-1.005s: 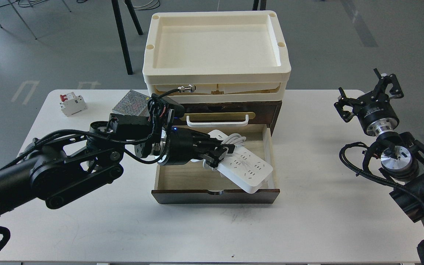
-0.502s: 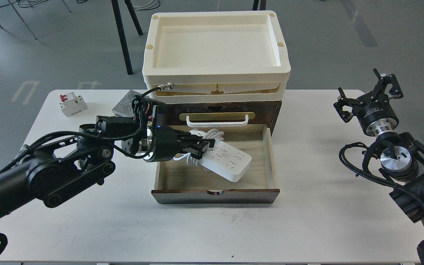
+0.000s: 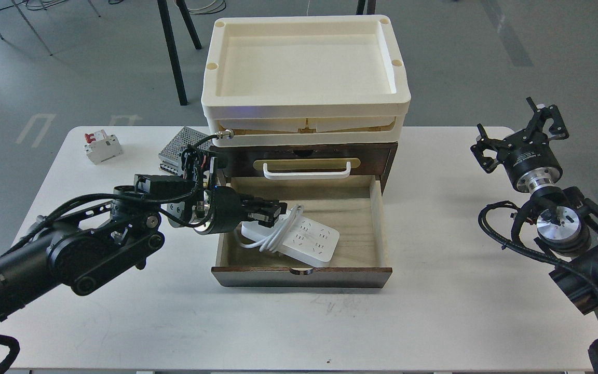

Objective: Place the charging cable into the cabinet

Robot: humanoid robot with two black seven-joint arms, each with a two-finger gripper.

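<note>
The power strip [image 3: 307, 240] lies inside the cabinet's open drawer [image 3: 377, 218]. The left claw [image 3: 273, 212] looks clamped on its cord; release there, then withdraw sideways without snagging loops.

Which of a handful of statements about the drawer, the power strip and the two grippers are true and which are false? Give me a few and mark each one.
1. The charging cable lies inside the open drawer of the cabinet. True.
2. The right gripper holds the strip. False: it is off to the right, holding nothing.
3. The cream trays sit on top of the cabinet. True.
4. The circuit breaker is in the drawer. False: it rests on the table, far left.
5. The left gripper is at the strip's left end. True.
</note>
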